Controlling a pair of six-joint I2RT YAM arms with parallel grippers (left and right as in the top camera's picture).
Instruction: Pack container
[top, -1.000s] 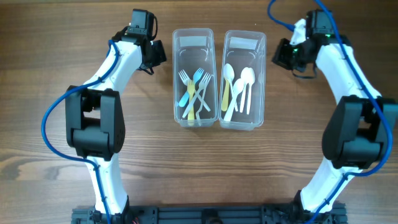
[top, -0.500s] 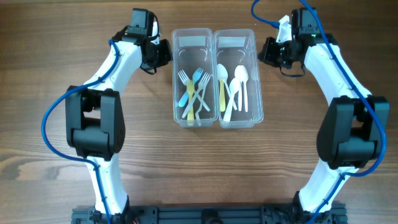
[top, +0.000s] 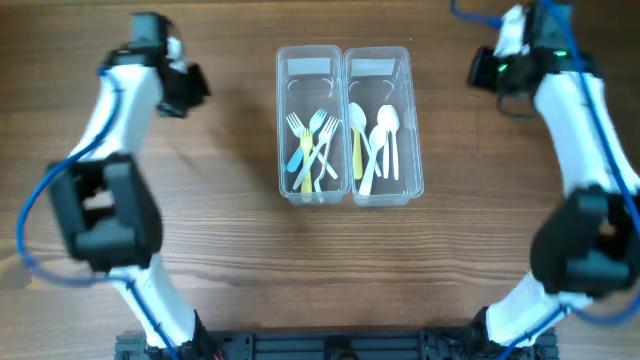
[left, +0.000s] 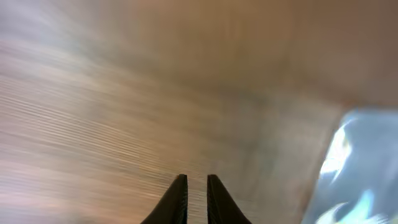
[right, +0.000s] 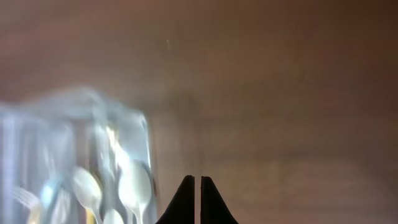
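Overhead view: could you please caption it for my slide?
Forks container and spoons container sit side by side, both arms apart.

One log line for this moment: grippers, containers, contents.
left gripper slightly open, empty | right gripper shut, empty | fork container touching spoon container | both arms clear of containers

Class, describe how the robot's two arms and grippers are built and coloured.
Both arms have white link shells, black joint housings and a blue cable looping alongside. The left gripper and right gripper each end in two thin, black, tapered fingers.
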